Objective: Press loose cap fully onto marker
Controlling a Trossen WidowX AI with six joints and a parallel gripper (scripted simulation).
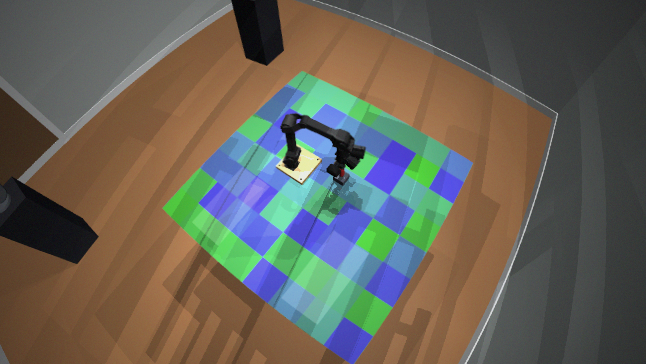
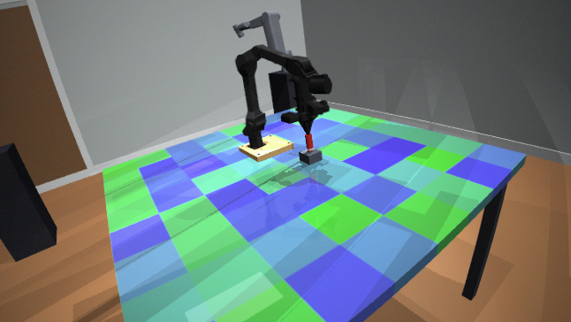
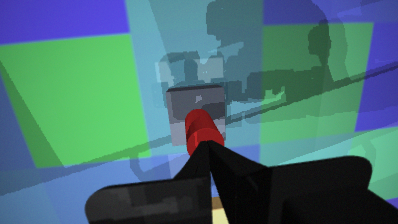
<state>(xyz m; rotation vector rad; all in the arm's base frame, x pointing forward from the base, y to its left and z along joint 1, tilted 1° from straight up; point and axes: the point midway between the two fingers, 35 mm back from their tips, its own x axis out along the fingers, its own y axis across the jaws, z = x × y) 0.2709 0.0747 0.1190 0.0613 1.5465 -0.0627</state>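
Observation:
The grey holder block (image 1: 341, 179) (image 2: 310, 157) (image 3: 186, 102) stands on the table with the marker upright in it. The red cap (image 1: 342, 172) (image 2: 308, 141) (image 3: 205, 137) sits upright on top of the marker, which it mostly hides. Only a short part of the marker shows just above the block in the exterior view. Whether the cap is fully seated cannot be told. My gripper (image 2: 308, 133) (image 3: 206, 146) is shut with nothing between its fingers. It points down, its fingertips at the cap's top end, seemingly touching it.
The arm's pale base plate (image 1: 301, 175) (image 2: 262, 154) lies on the table near the block. Dark pillars (image 1: 260, 37) (image 2: 24, 208) stand off the table. A grey arm (image 2: 275, 33) stands on a dark pedestal behind the table.

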